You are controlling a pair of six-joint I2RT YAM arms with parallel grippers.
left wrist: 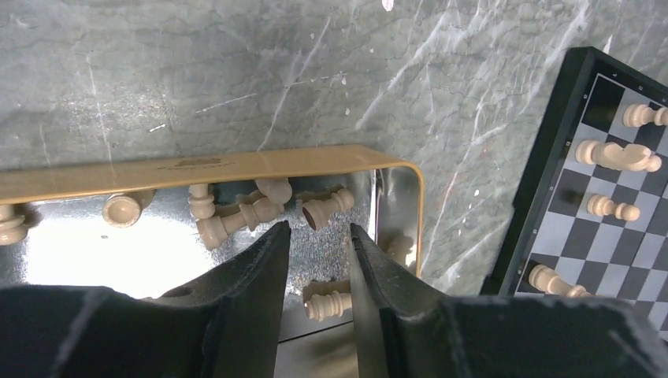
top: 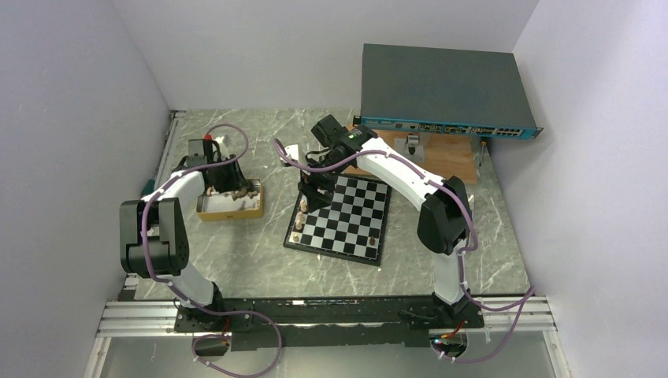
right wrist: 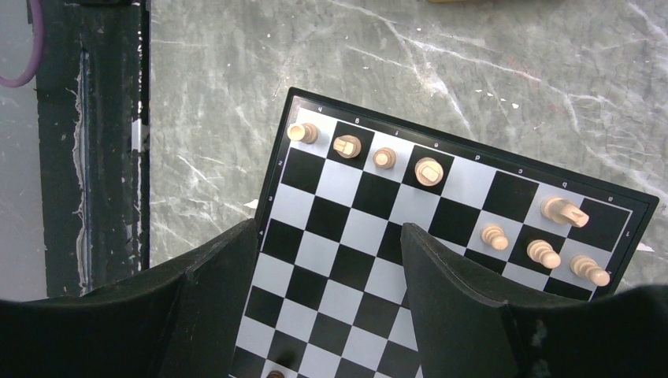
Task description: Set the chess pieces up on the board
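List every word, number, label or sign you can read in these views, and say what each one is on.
Nothing can be quoted with confidence.
Border of the board: small coordinate marks along the edges, too small and turned to read.
Gold rim of the tin: a faint stamped mark, too blurred to read.
Blue front of the dark box: tiny markings by the ports, too small to read.

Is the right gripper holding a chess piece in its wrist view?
No, the right gripper is open above the board, with only squares and part of a dark piece showing between its jaws.
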